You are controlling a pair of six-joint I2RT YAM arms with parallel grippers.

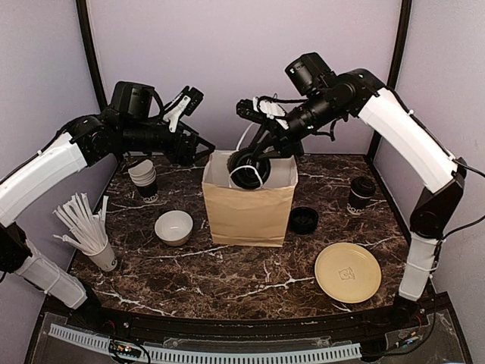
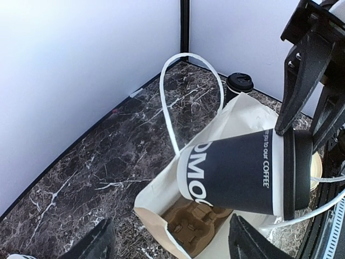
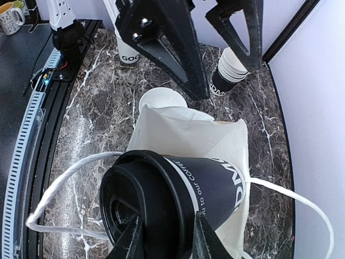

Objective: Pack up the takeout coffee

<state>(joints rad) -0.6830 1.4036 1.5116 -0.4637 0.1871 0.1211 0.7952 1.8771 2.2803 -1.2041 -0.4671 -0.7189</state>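
Note:
One takeout coffee cup (image 3: pixel 215 186), black with white lettering and a black lid, lies tilted on its side over the mouth of the brown paper bag (image 1: pixel 248 212). My right gripper (image 3: pixel 167 240) is shut on its lid end. The cup's base (image 2: pixel 202 178) points down into the bag, above a cardboard cup carrier (image 2: pixel 197 224) at the bottom. My left gripper (image 2: pixel 172 245) hangs open just left of the bag's rim with nothing between its fingers. A second lidded coffee cup (image 1: pixel 361 195) stands upright on the table to the right of the bag.
A stack of lidless cups (image 1: pixel 144 179) stands back left. A white bowl (image 1: pixel 173 227) and a cup of white sticks (image 1: pixel 87 227) are at the left. A low stack of black lids (image 1: pixel 304 219) and a yellow plate (image 1: pixel 348 271) lie right of the bag. The bag's white handles (image 2: pixel 178 81) loop upward.

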